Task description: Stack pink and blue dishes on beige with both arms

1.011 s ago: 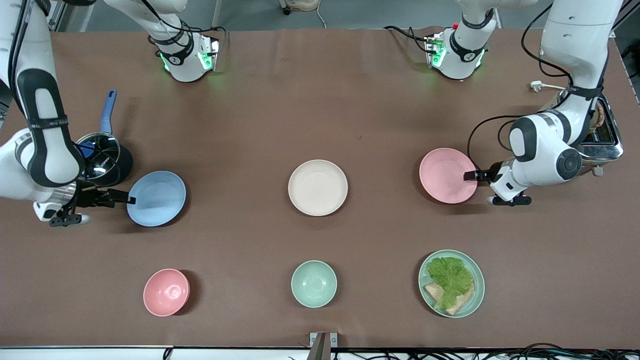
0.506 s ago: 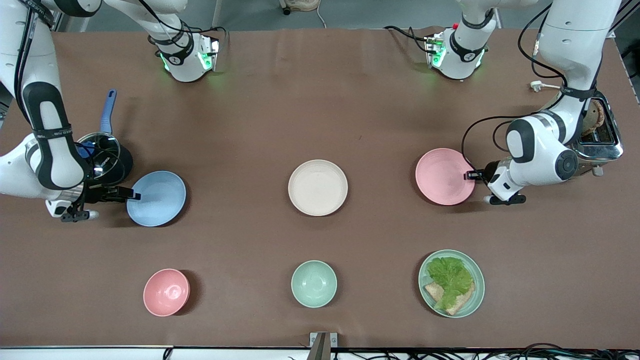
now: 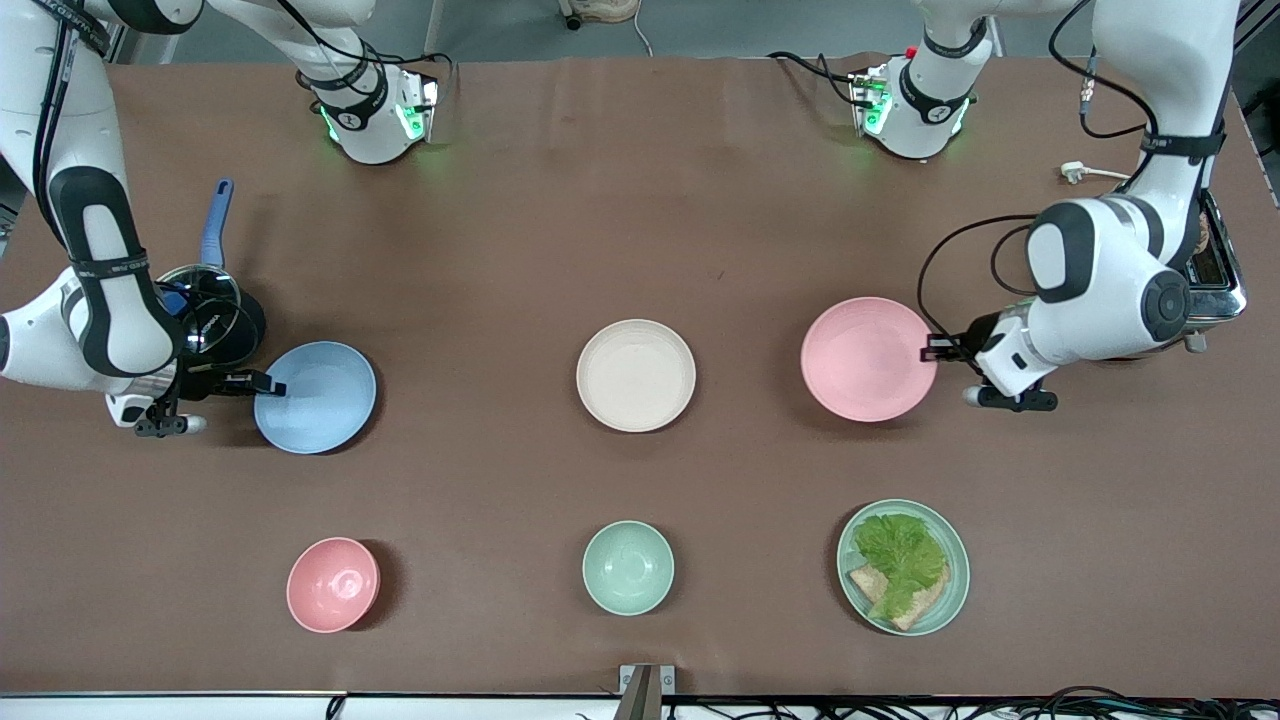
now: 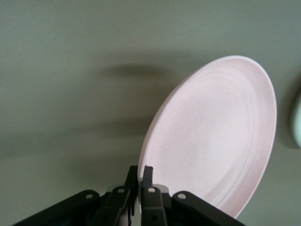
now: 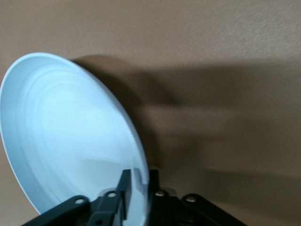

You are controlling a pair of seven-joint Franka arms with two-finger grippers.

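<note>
The beige plate point(image 3: 636, 375) lies flat at the table's middle. My left gripper point(image 3: 930, 349) is shut on the rim of the pink plate point(image 3: 868, 358), which hangs lifted over the table toward the left arm's end; the left wrist view shows the pink plate point(image 4: 214, 136) pinched at its edge by the left gripper point(image 4: 140, 176). My right gripper point(image 3: 268, 383) is closing on the rim of the blue plate point(image 3: 318, 397) toward the right arm's end. In the right wrist view the blue plate point(image 5: 70, 136) is between the fingers of the right gripper point(image 5: 139, 181).
A small pink bowl point(image 3: 333, 584), a mint-green bowl point(image 3: 628, 567) and a mint-green plate with lettuce and bread point(image 3: 903, 567) line the near edge. A dark pot with a glass lid and blue handle point(image 3: 208, 305) stands by the right arm. A toaster point(image 3: 1212, 270) sits by the left arm.
The left gripper has lifted the pink plate and carried it toward the beige plate. The right gripper has come down to the blue plate's rim and shifted a little toward the middle.
</note>
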